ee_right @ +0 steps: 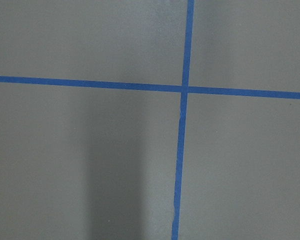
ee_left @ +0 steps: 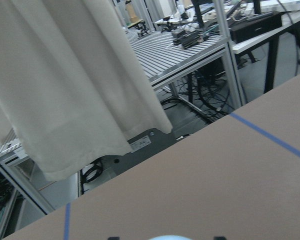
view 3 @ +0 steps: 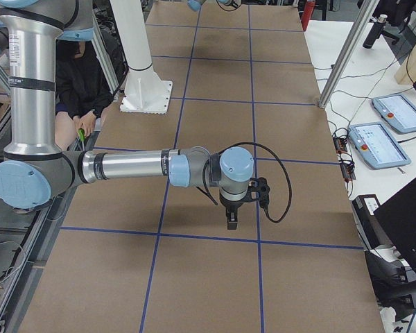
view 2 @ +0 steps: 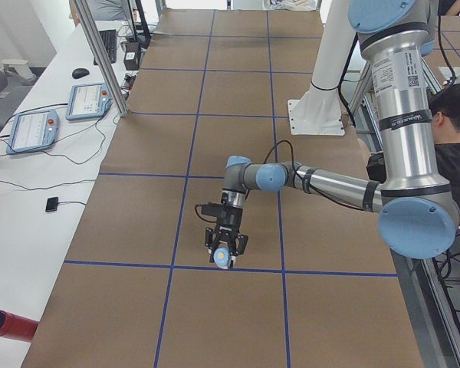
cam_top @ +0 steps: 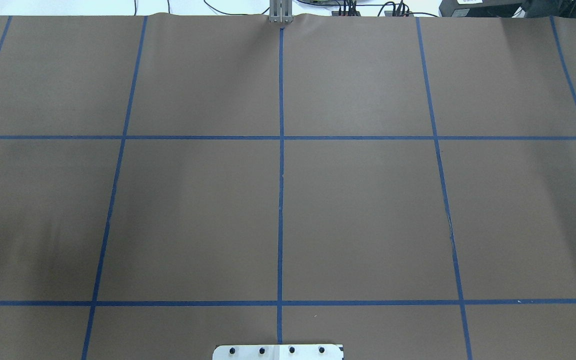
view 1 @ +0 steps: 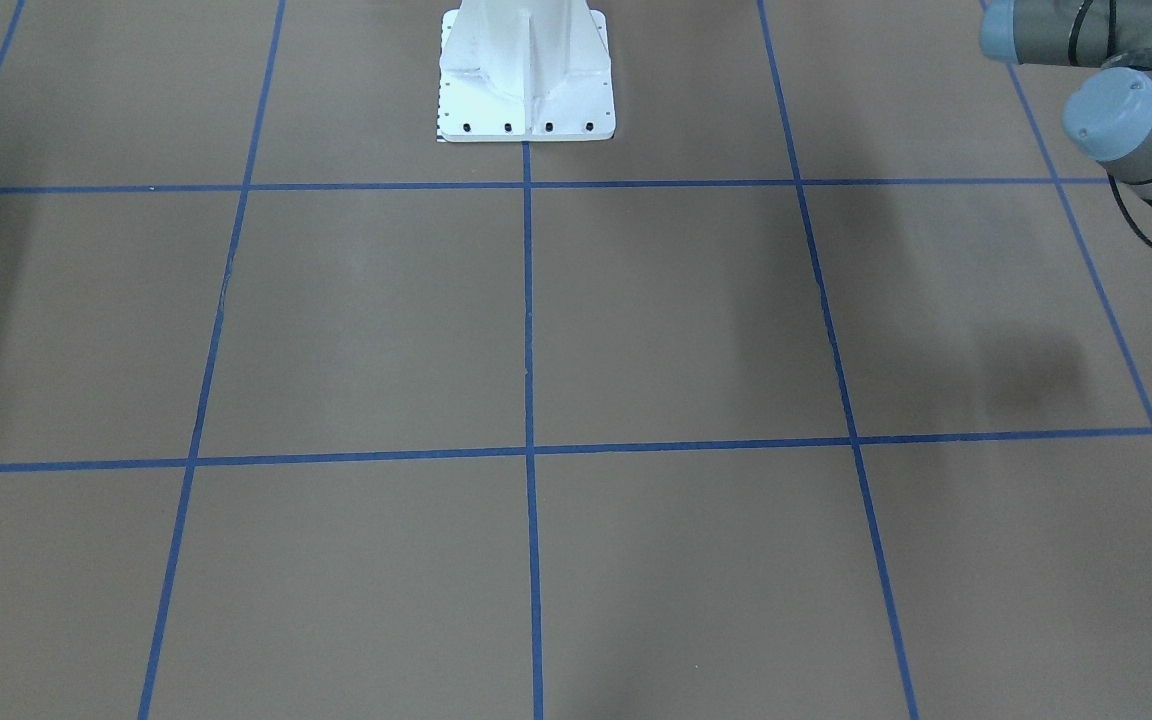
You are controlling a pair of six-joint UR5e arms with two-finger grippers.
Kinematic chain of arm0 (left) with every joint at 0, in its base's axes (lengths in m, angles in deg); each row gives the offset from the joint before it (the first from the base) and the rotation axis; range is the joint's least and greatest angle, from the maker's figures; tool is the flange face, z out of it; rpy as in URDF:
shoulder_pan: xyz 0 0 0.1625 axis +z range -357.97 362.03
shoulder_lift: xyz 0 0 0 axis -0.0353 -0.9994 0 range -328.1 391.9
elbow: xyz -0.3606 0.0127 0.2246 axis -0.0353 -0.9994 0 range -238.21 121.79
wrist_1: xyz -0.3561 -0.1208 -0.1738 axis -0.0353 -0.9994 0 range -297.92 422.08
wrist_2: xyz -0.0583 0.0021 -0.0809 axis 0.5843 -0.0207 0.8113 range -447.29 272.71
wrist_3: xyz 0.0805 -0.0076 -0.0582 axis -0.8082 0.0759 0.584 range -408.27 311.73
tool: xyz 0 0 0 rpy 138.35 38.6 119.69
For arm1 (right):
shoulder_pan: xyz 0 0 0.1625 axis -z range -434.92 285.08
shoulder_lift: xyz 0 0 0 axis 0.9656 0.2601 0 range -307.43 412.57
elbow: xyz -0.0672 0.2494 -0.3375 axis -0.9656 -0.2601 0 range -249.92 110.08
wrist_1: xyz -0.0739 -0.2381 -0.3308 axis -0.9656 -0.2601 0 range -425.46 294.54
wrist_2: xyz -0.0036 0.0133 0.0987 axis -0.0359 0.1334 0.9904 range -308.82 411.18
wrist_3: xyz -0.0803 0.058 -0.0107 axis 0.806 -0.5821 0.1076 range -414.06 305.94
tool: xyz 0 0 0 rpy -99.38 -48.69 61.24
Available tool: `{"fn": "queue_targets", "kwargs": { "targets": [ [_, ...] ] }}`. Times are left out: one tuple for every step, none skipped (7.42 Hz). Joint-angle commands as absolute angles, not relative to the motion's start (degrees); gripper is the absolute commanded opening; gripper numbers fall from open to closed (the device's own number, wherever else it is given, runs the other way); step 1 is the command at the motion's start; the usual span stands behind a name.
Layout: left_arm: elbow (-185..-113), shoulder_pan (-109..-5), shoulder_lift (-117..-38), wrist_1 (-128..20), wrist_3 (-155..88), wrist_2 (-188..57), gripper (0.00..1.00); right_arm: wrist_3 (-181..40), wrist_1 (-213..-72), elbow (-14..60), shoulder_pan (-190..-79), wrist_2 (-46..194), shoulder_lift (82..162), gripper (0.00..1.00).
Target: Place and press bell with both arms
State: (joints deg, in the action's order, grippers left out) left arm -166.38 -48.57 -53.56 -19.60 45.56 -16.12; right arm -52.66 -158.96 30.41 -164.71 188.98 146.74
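In the exterior left view my left arm, the near one, reaches over the brown table and its gripper (view 2: 225, 251) holds the light-blue bell (view 2: 223, 257) with its cream button facing the camera, near a blue tape line. In the left wrist view the top of the bell (ee_left: 169, 237) shows at the bottom edge between two dark fingertips (ee_left: 113, 238). In the front-facing view only the left arm's wrist (view 1: 1126, 120) shows. My right gripper (view 3: 231, 220) points down over the table in the exterior right view only. I cannot tell whether it is open or shut.
The white pedestal base (view 1: 526, 90) stands at the table's robot side. A person (view 2: 456, 153) sits beside the table. Teach pendants (view 2: 92, 100), an aluminium post (view 2: 100, 54) and a red cylinder (view 2: 8, 326) are on the white side bench.
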Motion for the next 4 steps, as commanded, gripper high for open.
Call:
{"fn": "queue_targets", "kwargs": {
  "targets": [
    [-160.45, -48.87, -64.74, -32.85, 30.82, -16.89, 0.00, -52.66, -158.80, 31.24, -164.75, 191.44, 146.70, 1.00],
    [-157.55, -48.78, -67.30, -42.76, 23.17, -16.80, 0.00, -52.75, -158.97, 31.16, -164.66, 191.54, 146.70, 1.00],
    [-153.69, -48.78, -71.15, -51.30, 17.35, -16.46, 0.00, -52.75, -159.06, 31.07, -164.66, 191.54, 146.70, 1.00],
    [-149.48, -48.51, -76.24, -55.65, 16.08, -16.28, 0.00, -52.75, -159.06, 30.98, -164.66, 191.54, 146.70, 1.00]
  ]
}}
